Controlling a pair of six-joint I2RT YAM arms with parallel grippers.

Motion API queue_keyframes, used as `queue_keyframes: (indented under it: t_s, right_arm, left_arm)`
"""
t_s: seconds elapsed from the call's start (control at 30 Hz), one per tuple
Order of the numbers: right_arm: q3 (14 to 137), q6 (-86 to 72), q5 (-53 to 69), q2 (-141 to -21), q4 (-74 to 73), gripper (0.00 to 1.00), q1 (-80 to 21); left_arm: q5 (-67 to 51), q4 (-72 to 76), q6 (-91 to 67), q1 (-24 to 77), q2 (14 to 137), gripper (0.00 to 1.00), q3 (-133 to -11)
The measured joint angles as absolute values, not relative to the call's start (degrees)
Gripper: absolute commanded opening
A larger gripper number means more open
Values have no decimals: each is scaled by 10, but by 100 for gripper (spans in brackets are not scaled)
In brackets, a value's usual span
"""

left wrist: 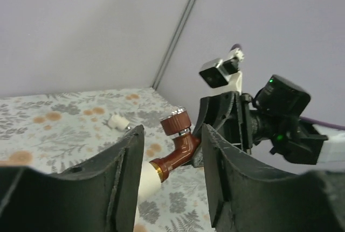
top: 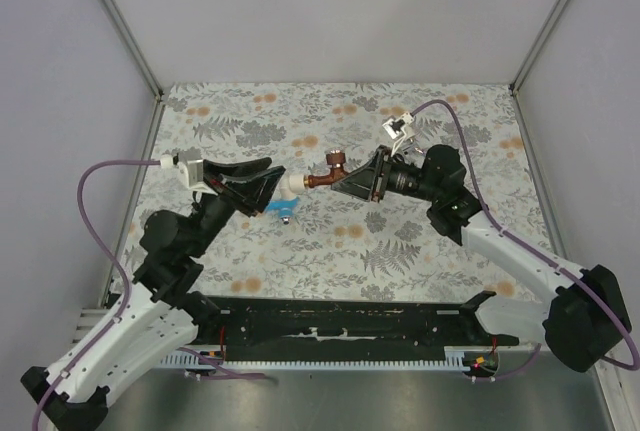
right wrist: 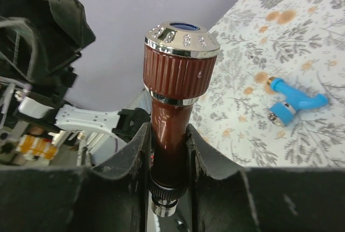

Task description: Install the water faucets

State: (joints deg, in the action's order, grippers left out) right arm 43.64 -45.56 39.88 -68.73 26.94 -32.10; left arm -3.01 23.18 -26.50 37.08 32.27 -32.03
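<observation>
Likely the threading step: the right jaws are clamped on the copper faucet point(right wrist: 177, 76). Its stem meets the white fitting point(left wrist: 148, 182) beyond the half-open left jaws. Next needs aligned twisting.

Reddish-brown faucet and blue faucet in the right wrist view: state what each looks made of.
Reddish-brown ribbed-knob faucet: glossy copper-toned surface, likely coated metal or plated plastic; mirror-bright cap rim looks chromed. Bright blue faucet: probably moulded plastic, uniform colour, soft sheen, silvery ring at one end.
</observation>
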Motion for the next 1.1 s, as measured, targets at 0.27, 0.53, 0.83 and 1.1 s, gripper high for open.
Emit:
queue_keyframes:
  t_s: [0.27, 0.53, 0.83, 1.1]
  right_arm:
    - [481, -323, 402, -648, 121, 0, -319]
    - [520, -244, 440, -622, 21, 0, -319]
    - [526, -223, 475, -612, 3, 0, -319]
    - [526, -218, 500, -612, 4, 0, -319]
  left_arm:
    - [-58, -35, -154, 371, 366, 77, -465]
    - [-196, -169, 42, 371, 379, 78, -483]
    - [-317, -162, 170, 371, 406, 75, -464]
    - [-347, -162, 199, 371, 488, 63, -464]
